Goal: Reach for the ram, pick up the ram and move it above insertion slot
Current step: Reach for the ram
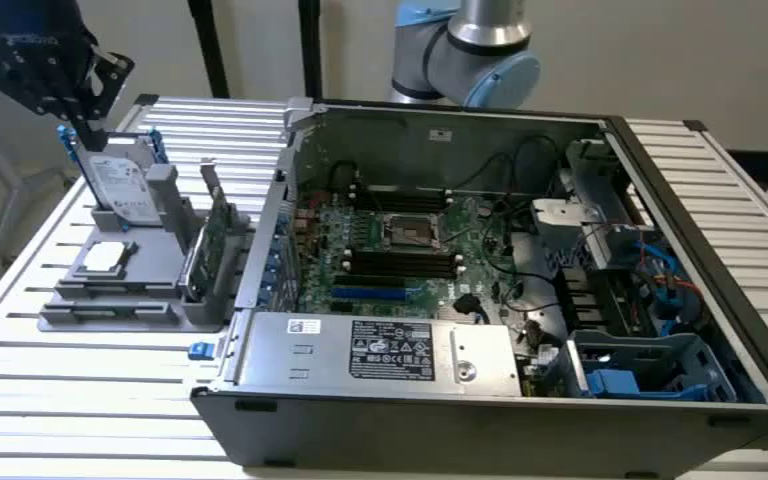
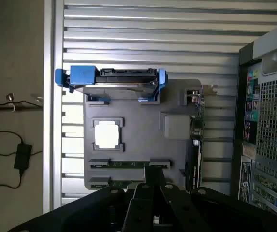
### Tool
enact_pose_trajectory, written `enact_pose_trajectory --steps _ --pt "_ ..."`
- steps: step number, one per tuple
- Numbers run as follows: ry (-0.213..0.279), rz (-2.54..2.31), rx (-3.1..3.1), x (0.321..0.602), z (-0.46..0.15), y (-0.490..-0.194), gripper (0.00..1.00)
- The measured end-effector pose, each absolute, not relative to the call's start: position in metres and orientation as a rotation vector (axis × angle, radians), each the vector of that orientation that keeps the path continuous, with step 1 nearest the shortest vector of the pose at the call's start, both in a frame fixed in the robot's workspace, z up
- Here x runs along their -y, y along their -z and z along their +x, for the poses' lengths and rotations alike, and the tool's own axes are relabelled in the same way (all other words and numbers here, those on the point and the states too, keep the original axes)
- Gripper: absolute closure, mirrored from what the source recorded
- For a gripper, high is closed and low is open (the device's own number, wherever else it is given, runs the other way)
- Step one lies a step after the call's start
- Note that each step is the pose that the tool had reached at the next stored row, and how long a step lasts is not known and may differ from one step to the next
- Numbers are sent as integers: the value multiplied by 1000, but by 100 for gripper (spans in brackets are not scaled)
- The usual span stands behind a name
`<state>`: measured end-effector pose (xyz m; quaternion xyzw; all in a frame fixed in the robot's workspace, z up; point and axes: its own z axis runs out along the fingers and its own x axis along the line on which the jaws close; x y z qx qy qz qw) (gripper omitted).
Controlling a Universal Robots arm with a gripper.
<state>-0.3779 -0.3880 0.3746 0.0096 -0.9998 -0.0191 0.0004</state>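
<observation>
Ram (image 2: pixel 119 165) in grey holder (image 2: pixel 140 137), near processor (image 2: pixel 107 134)

Grey tray (image 2: pixel 143 145), blue-framed silver drive (image 1: pixel 124 190)

silver arm (image 1: pixel 488 25), pale blue caps (image 1: pixel 418 18), black gripper (image 1: pixel 88 128).

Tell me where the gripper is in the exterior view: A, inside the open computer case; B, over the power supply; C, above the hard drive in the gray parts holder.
C: the gripper hangs just above the hard drive standing in the gray parts holder, to the exterior view's left of the open computer case.
</observation>
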Motion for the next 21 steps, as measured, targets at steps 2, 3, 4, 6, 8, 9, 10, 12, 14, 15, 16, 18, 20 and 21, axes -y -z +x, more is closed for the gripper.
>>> enact_pose_trajectory --steps 2,3,4,6,8,9,10,12,14,15,16,18,20,21 --pt "60 30 3140 388 -378 -375 89" --pt "60 30 3140 388 -378 -375 89" --pt "60 30 3140 388 -378 -375 89" --pt "60 30 3140 388 -378 -375 89" --pt "60 30 3140 388 -378 -375 89" --pt "60 30 3140 388 -378 -375 89" --pt "60 30 3140 388 -378 -375 89" --pt "60 30 3140 388 -378 -375 89" --pt "60 30 3140 390 -379 -375 89" --pt "60 30 3140 392 -379 -375 89" --pt "60 30 3140 394 -379 -375 89" --pt "60 30 3140 400 -380 -375 89" --pt "60 31 3140 407 -380 -375 89" --pt "60 31 3140 410 -381 -375 89"
